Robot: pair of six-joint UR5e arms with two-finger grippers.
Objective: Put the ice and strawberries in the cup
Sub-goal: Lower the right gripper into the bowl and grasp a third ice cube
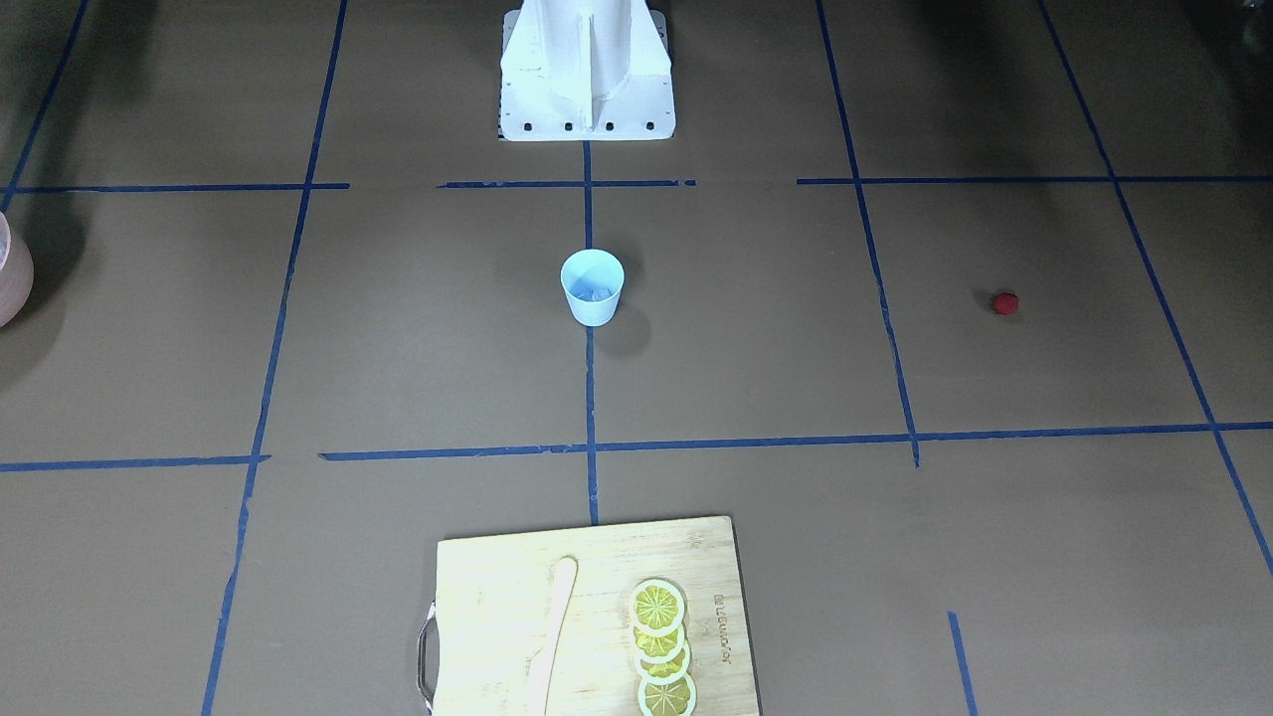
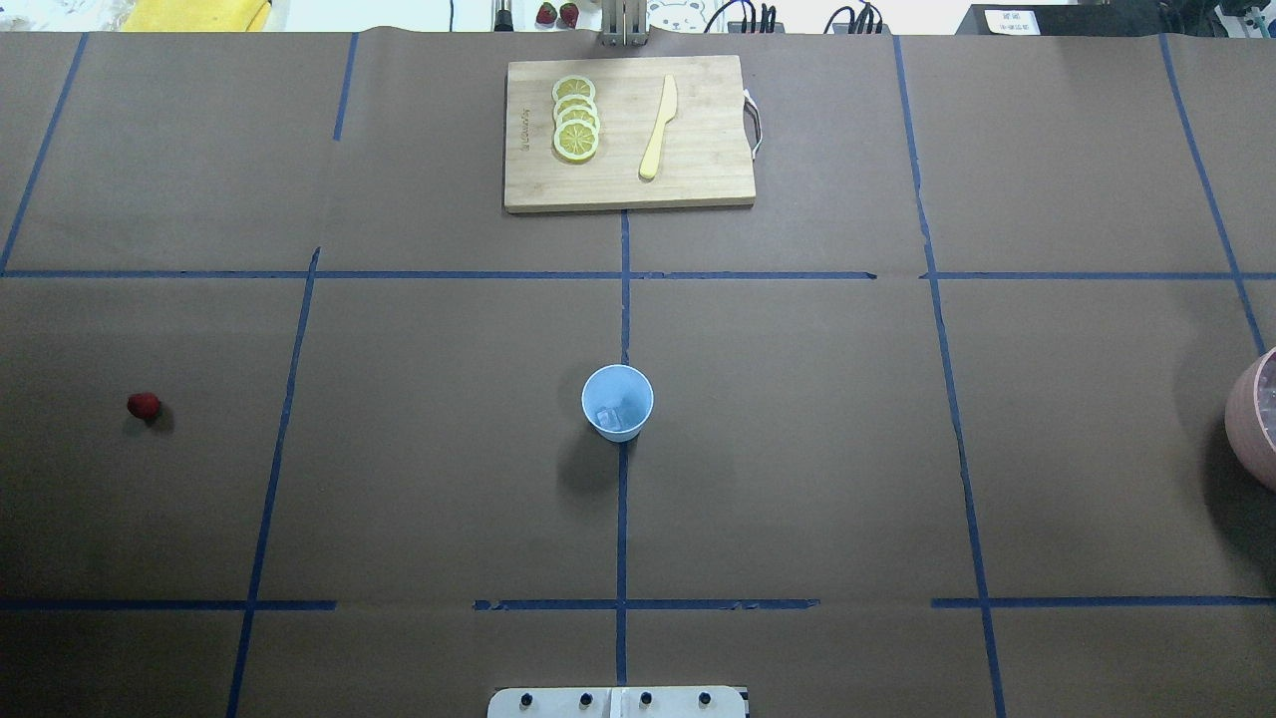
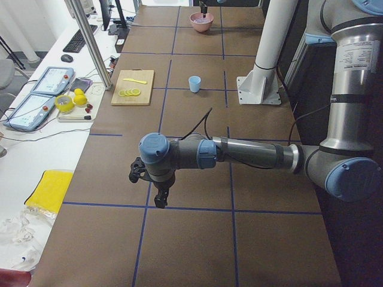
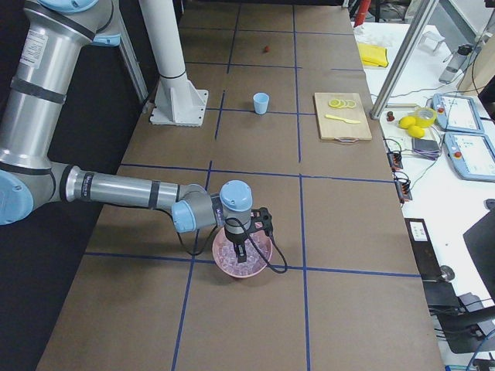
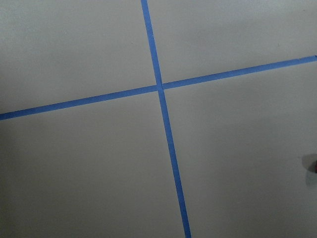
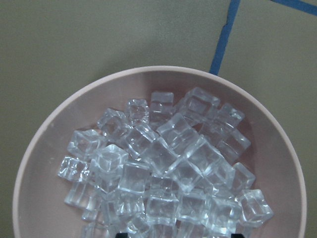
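Note:
The light blue cup (image 2: 617, 402) stands upright mid-table, also in the front view (image 1: 592, 286), with a few pale ice lumps (image 2: 610, 414) inside. The strawberry (image 2: 144, 405) lies alone on the table on my left side (image 1: 1005, 303). My right gripper (image 4: 241, 249) hangs over the pink bowl (image 4: 242, 267), which is full of ice cubes (image 6: 163, 163). Its two dark fingertips (image 6: 119, 234) show wide apart at the wrist view's bottom edge, with nothing between them. My left gripper (image 3: 154, 188) hovers high over bare table. I cannot tell whether it is open or shut.
A wooden cutting board (image 2: 698, 179) at the table's far side carries lemon slices (image 2: 576, 118) and a yellow knife (image 2: 658, 128). The pink bowl sits at the table's right edge (image 2: 1258, 419). The white robot base (image 1: 587, 75) is behind the cup.

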